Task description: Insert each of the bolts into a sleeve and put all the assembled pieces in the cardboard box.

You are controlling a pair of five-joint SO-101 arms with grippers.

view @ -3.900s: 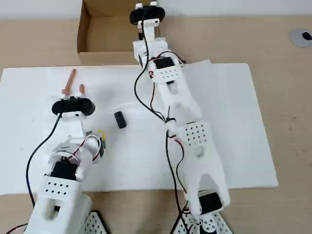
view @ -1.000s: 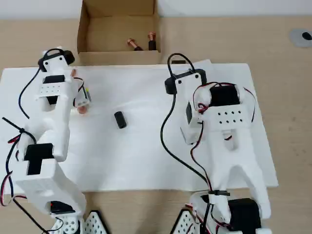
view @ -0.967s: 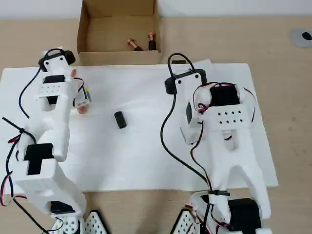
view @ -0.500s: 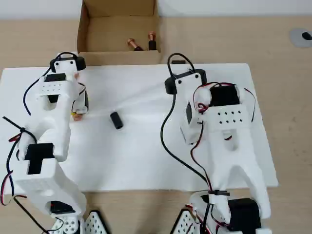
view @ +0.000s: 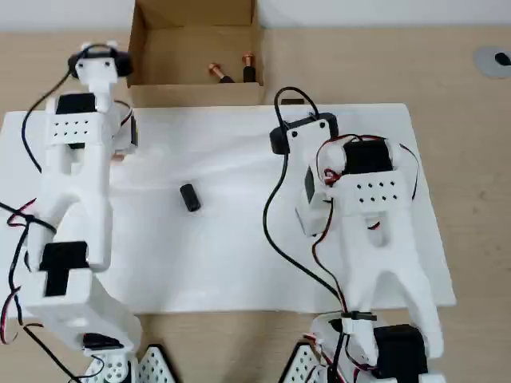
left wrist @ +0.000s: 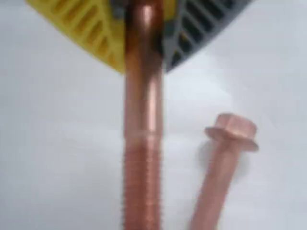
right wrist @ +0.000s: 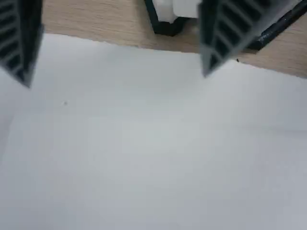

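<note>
White sheet (view: 223,255) over table (view: 467,159). My left hand (left wrist: 143,62) just lifted bolt (left wrist: 142,143), clamped; right hand (right wrist: 115,72) gapes wide. Insertion into sleeve (view: 189,197) next, I reckon.

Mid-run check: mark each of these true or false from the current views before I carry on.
1. The left tool is shut on a copper bolt. True.
2. The loose black sleeve lies in the cardboard box. False: it lies on the white sheet.
3. A second bolt lies on the sheet beside the held one. True.
4. The right tool grips a sleeve. False: it is open and empty, over the sheet.
5. The box is empty. False: two assembled pieces lie in it.
</note>
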